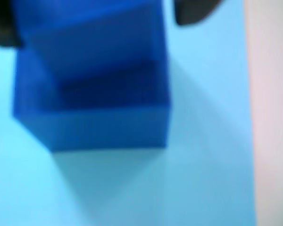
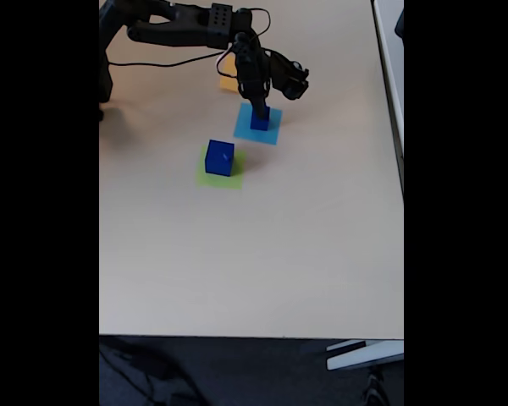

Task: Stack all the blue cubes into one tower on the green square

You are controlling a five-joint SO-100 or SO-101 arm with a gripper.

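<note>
Close under the wrist camera a blue cube [image 1: 94, 94] rests on a flat light-blue square [image 1: 207, 141]. My gripper [image 1: 96, 32] straddles it, one black finger [image 1: 4, 28] at its left edge and the other finger [image 1: 193, 12] a narrow gap off its right edge, so it looks open. In the fixed view the gripper [image 2: 260, 114] reaches down onto this cube [image 2: 260, 121] on the light-blue square [image 2: 273, 132]. A larger blue cube [image 2: 219, 158] stands on the green square [image 2: 208, 179], to the lower left.
An orange flat square [image 2: 227, 82] lies partly behind the arm [image 2: 195, 30] at the back. The beige table [image 2: 254, 254] stretches wide toward the front edge. A cable runs from the arm to the left.
</note>
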